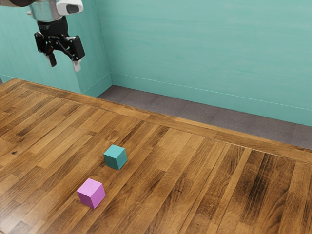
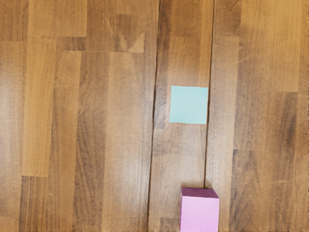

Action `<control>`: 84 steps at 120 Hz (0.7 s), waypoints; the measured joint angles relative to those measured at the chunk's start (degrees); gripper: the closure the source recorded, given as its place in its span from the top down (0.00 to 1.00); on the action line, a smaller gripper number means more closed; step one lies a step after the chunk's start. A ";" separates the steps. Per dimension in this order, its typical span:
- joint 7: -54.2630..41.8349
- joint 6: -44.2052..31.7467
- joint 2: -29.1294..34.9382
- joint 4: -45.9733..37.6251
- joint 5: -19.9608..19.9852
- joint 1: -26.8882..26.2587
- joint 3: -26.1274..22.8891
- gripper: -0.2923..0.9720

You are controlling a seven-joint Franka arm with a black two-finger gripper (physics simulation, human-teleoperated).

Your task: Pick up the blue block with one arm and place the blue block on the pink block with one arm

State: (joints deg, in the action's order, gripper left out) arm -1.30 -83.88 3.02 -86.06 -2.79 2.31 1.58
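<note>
Your gripper hangs well above the blue block, fingers spread, empty. Descend centred on it, fingers square to its faces; the pink block sits near it.

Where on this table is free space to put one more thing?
The table is bare across the exterior view's right, from the blue block and pink block to its edge. The wood behind the blue block, toward the raised open gripper, is bare too. Only the gap between the blocks is tight.

Blue block lies apart from pink block, both seemingly flat.
</note>
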 joint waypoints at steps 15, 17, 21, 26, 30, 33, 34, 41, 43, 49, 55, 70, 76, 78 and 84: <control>-0.24 0.30 -0.14 0.12 0.17 -0.84 -0.01 0.77; -0.27 0.33 -0.15 0.13 0.22 -0.88 -0.01 0.77; -0.32 0.42 -0.22 0.38 0.35 -0.87 -0.03 0.77; -0.40 1.18 -0.25 3.84 0.55 -0.70 -0.14 0.77; -0.45 2.54 -0.22 9.29 0.73 -0.40 -0.38 0.77; -0.50 3.45 -0.19 11.95 0.83 -0.23 -0.54 0.77; -0.51 3.74 -0.19 12.60 0.86 -0.18 -0.60 0.77; -0.59 5.35 -0.39 15.20 1.02 -0.06 -1.11 0.77; -0.61 5.72 -0.64 15.55 1.05 -0.02 -1.35 0.77; -0.67 6.61 -1.44 16.14 1.13 -0.24 -1.95 0.77; -0.72 7.28 -2.83 16.38 1.19 -0.97 -2.14 0.77; -0.81 8.26 -4.15 16.52 1.25 -2.86 -2.40 0.77; -0.85 8.38 -4.88 16.52 1.27 -3.56 -2.44 0.77; -0.87 8.42 -5.19 16.52 1.26 -3.77 -2.43 0.77; -0.92 8.36 -5.97 16.51 1.28 -4.08 -2.43 0.77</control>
State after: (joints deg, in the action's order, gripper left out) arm -2.22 -75.52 -2.94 -69.54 -1.51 -1.77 -0.85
